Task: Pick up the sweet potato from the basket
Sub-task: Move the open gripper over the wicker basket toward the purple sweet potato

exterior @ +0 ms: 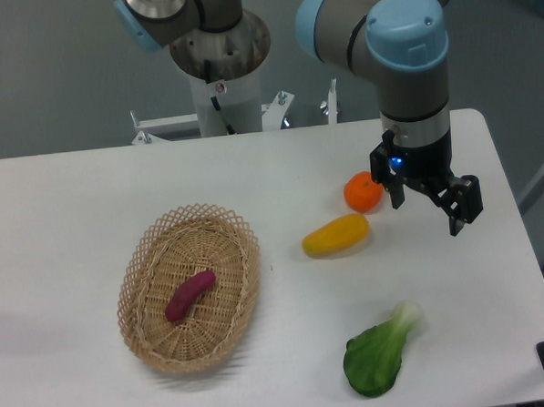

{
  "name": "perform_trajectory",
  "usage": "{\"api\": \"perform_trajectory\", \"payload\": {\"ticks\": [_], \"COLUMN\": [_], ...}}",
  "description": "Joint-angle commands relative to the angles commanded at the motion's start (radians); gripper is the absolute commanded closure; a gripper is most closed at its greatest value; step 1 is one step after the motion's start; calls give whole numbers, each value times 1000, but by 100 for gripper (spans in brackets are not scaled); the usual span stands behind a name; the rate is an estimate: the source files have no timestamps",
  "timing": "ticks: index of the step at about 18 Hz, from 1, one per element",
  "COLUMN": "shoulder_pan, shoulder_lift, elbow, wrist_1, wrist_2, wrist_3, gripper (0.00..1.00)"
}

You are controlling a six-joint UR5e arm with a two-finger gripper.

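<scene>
The sweet potato (pixel 190 293), a slim magenta-purple tuber, lies slanted in the middle of the tan wicker basket (pixel 138 265) on the left half of the white table. My gripper (pixel 428 215) hangs over the right side of the table, far to the right of the basket, just right of a round orange fruit. Its two black fingers are spread apart and hold nothing.
A round orange fruit (pixel 364 191) and a plump yellow-orange vegetable (pixel 336 236) lie between the basket and the gripper. A green leafy vegetable (pixel 380 353) lies near the front right. The robot base (pixel 221 69) stands behind the table.
</scene>
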Motion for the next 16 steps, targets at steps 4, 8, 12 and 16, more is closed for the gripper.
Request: {"api": "perform_trajectory", "payload": {"ticks": [4,8,12,16], "shoulder_pan": [-5,-31,-73,-185], "shoulder_lift": [15,35,40,14], "elbow": [-14,-78,-135,-152], "wrist_1": [-2,11,18,44], "wrist_2": [0,-24,-86,-84], "wrist_3": [-2,-79,-350,-627], "gripper": [0,0,0,0]}}
